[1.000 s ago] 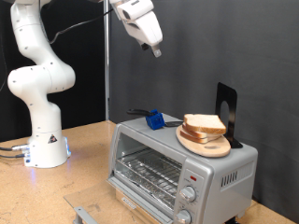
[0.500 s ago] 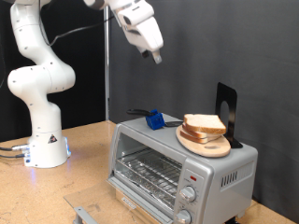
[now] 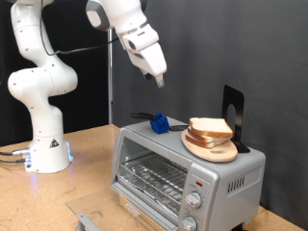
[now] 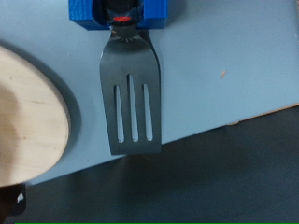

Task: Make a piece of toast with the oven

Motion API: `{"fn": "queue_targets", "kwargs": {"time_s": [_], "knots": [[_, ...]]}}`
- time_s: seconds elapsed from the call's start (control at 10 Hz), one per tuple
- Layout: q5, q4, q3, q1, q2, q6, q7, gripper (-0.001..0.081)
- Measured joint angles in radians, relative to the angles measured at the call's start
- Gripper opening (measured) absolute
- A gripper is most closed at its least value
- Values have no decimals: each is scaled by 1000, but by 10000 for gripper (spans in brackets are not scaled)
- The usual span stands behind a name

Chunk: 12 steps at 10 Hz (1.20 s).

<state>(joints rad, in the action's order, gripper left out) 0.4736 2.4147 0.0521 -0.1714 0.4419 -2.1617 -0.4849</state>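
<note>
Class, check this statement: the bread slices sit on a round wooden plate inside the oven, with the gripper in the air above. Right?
Not quite. In the exterior view the bread slices and wooden plate sit on top of the oven, not inside it. The gripper is indeed in the air above.

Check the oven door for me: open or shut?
Open. The oven door is lowered at its front, the wire rack visible inside. The gripper hangs well above it.

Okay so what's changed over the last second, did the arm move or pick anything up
The claw has come down, now hanging in the air above the oven. It has taken hold of nothing. The bread slices remain piled on the wooden plate on top of the oven, the spatula still sits in its blue holder, and the oven door stays open.
</note>
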Motion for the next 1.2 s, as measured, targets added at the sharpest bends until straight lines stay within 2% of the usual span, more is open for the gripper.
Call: {"fn": "queue_targets", "kwargs": {"time_s": [0.5, 1.2], "knots": [[-10, 82, 16, -2, -20, -135, -17, 682], [-8, 84, 19, -9, -104, -181, -44, 682]]}}
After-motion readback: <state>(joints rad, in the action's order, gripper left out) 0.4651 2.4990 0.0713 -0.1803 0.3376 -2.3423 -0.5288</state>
